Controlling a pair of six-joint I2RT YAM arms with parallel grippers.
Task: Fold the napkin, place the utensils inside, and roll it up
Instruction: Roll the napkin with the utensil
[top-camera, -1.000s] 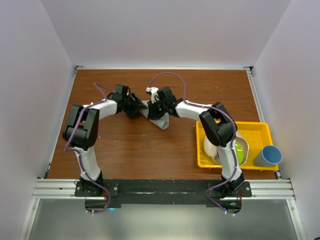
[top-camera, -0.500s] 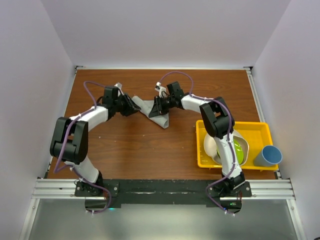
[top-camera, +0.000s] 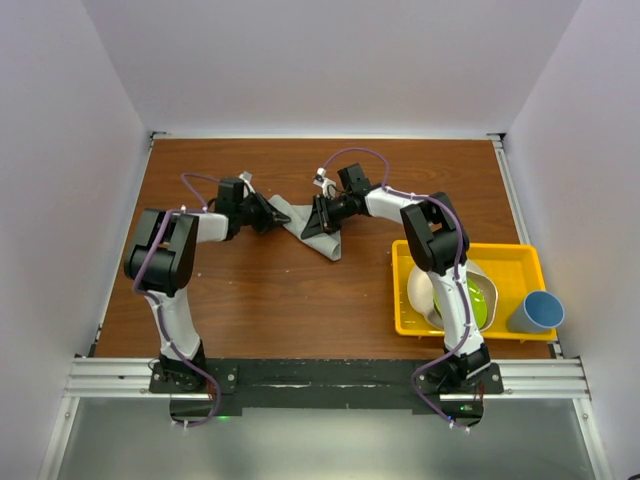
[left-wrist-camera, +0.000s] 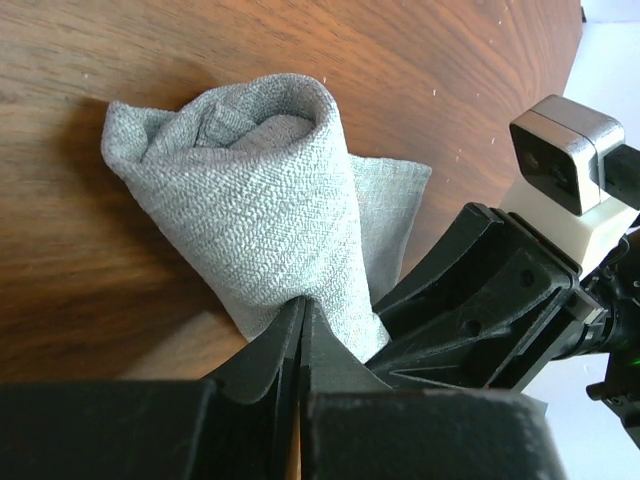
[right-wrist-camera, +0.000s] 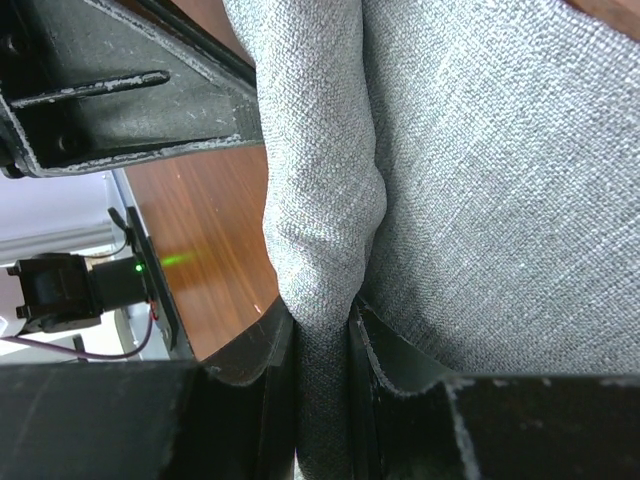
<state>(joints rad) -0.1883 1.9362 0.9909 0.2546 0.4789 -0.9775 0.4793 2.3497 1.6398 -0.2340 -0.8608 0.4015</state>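
Note:
The light grey napkin (top-camera: 327, 243) lies bunched and partly rolled in the middle of the brown table, stretched between both grippers. In the left wrist view the napkin (left-wrist-camera: 250, 190) forms a loose cone. My left gripper (left-wrist-camera: 302, 306) is shut on its near edge, jaws almost touching. My right gripper (right-wrist-camera: 322, 316) is shut on a thick fold of the napkin (right-wrist-camera: 480, 170). From above, the left gripper (top-camera: 279, 216) holds the cloth's left side and the right gripper (top-camera: 321, 216) its right side, close together. The utensils are hidden.
A yellow tray (top-camera: 520, 262) with a white bowl (top-camera: 425, 295) and a green item stands at the right, close to the right arm's base. A blue cup (top-camera: 537, 312) sits in the tray's right end. White walls enclose the table.
My left gripper has closed onto the napkin's edge, and the left arm's elbow has swung out and back. The right gripper has shifted slightly right with the cloth.

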